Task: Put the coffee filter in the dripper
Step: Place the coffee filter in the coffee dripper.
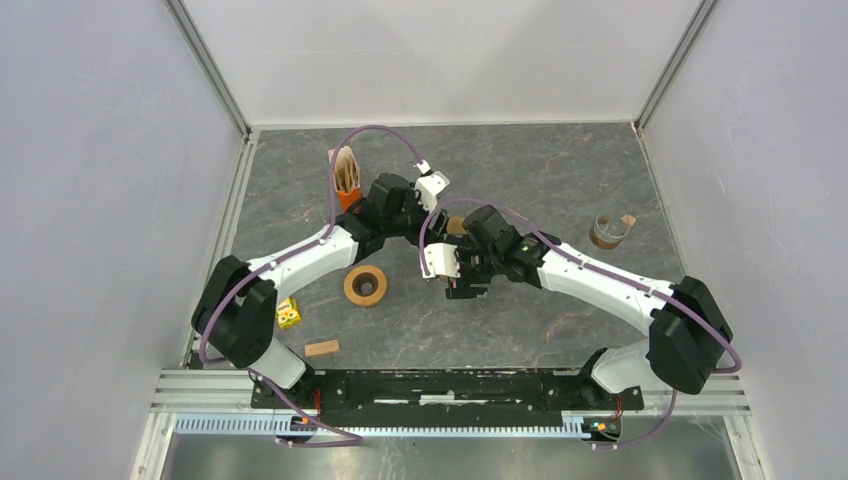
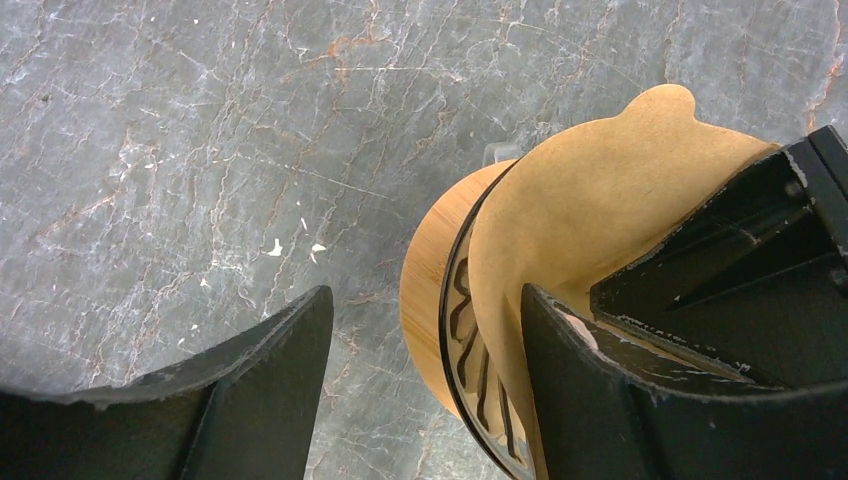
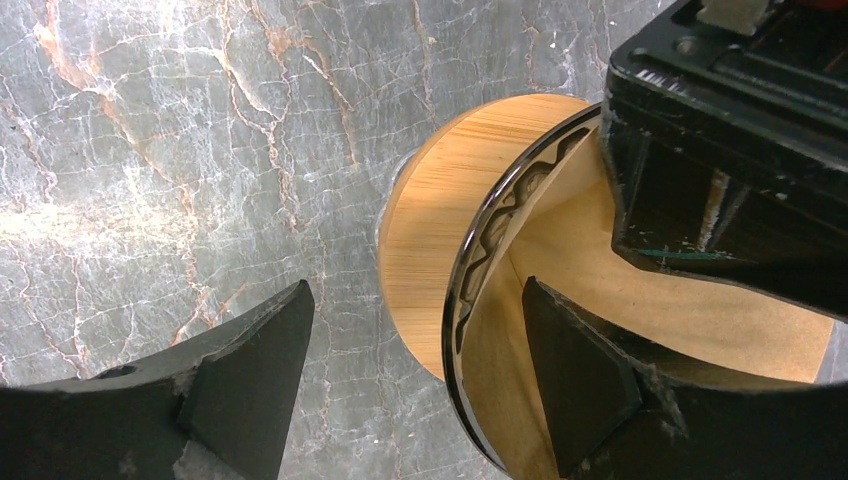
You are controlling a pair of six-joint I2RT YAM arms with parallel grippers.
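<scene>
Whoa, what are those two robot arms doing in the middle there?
The robot is fitting a brown paper filter into a dripper. The left tool and the right tool are both open. Each has one finger down inside the filter and the other finger outside the dripper. The filter sits in the dripper's cone, its top edge poking above the rim. It looks like they are pressing it into place, not carrying it.

No legible text, labels, brands or numbers anywhere; dark marks on yellow cube [image 1: 289,314] too small to read.
</scene>
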